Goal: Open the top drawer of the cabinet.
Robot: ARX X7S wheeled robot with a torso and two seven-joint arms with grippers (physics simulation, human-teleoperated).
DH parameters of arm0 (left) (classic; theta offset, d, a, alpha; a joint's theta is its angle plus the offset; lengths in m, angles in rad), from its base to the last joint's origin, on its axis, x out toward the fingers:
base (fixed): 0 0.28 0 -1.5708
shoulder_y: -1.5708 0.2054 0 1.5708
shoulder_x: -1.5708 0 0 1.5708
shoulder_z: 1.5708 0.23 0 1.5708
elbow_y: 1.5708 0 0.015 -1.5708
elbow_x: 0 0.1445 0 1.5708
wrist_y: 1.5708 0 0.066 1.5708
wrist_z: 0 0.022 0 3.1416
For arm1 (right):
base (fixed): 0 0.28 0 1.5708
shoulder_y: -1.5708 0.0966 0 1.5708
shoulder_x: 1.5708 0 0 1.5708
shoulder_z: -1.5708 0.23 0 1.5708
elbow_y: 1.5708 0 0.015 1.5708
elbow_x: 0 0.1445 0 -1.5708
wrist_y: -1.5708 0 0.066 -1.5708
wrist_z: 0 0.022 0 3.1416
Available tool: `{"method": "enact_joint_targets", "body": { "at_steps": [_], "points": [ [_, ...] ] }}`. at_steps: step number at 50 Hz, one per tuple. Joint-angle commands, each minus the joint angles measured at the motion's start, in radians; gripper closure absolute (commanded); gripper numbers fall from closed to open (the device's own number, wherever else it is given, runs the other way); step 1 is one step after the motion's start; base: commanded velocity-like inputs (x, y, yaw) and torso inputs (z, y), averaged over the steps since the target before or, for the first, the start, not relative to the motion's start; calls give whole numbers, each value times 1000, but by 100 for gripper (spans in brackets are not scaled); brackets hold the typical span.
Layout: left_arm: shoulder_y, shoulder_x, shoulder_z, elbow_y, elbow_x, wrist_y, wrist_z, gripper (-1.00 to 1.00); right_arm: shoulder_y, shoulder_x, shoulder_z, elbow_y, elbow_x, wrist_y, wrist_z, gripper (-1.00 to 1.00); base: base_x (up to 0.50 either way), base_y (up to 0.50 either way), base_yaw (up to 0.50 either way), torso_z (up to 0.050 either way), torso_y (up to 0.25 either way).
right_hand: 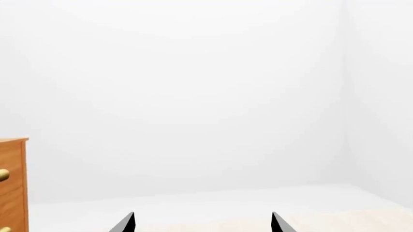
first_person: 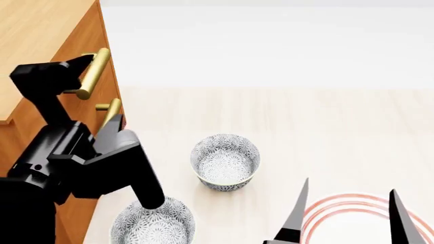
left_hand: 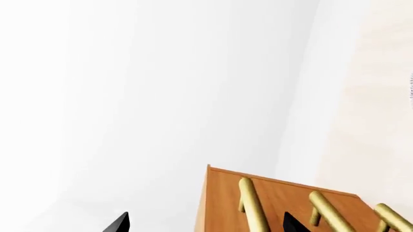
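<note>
Nearest the robot, the right end effector (first_person: 346,213) hangs with its fingers apart over a red-ringed plate (first_person: 352,223), well clear of the cabinet (first_person: 40,40) and apparently parked out of the way. Toward the cabinet, two patterned bowls (first_person: 225,161) sit on the pale floor. Farther on, the left end effector (first_person: 80,66) reaches the cabinet's front at the brass handle (first_person: 95,71) of the top drawer (first_person: 85,46), its fingers spread either side of the bar, not yet closed, probably lining up a pull. The drawer looks shut.
</note>
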Motion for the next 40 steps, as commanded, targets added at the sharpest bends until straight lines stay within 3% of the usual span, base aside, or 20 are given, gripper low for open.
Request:
{"method": "enact_joint_targets", "body": {
  "at_steps": [1, 40],
  "points": [
    [12, 39, 16, -65, 17, -27, -12, -100, -2, 6, 6, -7, 10, -1, 6, -100, 0, 0, 0, 0, 0],
    [129, 137, 86, -333, 128, 41, -41, -100, -3, 21, 6, -8, 28, -12, 20, -100, 0, 0, 0, 0, 0]
  ]
}}
